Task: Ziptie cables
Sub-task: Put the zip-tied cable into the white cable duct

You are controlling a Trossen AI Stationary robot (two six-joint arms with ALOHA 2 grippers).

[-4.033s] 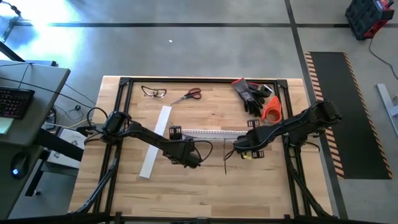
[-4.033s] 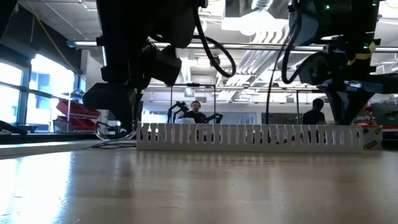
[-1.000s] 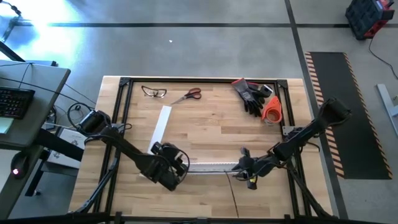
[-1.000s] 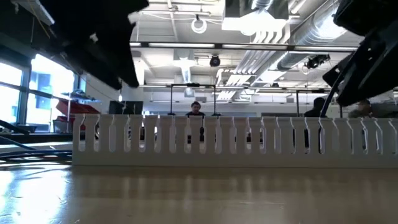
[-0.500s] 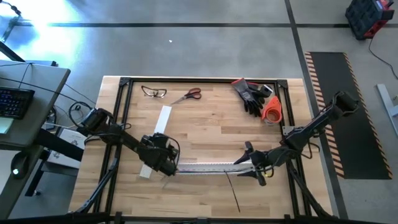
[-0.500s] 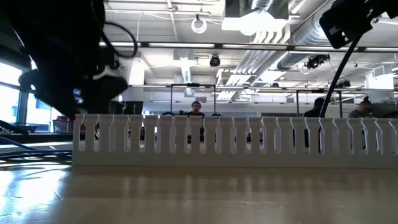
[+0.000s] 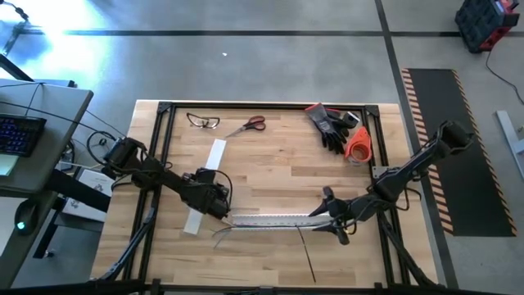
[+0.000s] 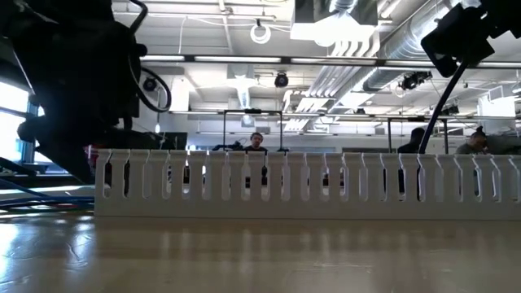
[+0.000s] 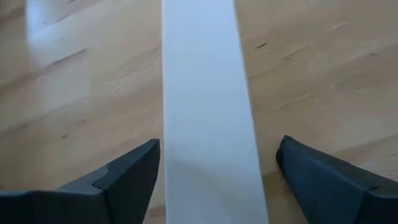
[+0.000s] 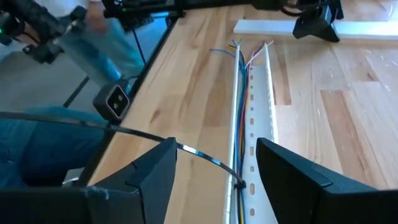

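Note:
A white slotted channel point(image 7: 270, 220) lies across the table's near middle and fills the low view point(image 8: 309, 183). The cables point(image 10: 244, 93) lie in it, and their ends point(image 7: 219, 235) fan out past its left end. A black zip tie point(image 10: 238, 182) loops around the cables near the channel's right end, and its tail point(image 7: 308, 256) trails toward the near edge. My right gripper point(image 7: 332, 217) is open at the channel's right end, one finger on either side of it point(image 10: 214, 146). My left gripper point(image 7: 211, 199) is open above a flat white strip point(image 9: 208, 112).
Safety glasses point(image 7: 202, 121) and scissors point(image 7: 248, 125) lie at the far edge. Black gloves point(image 7: 332, 127) and an orange tape roll point(image 7: 358, 143) lie at the far right. Black frame rails point(image 7: 160, 164) border the table. People show in the room beyond point(image 8: 256, 142).
My left gripper has moved from the channel's left end to the left and now hangs over the flat white strip. My right gripper has risen and moved toward the table's near edge. The channel and the cables have shifted toward the near edge.

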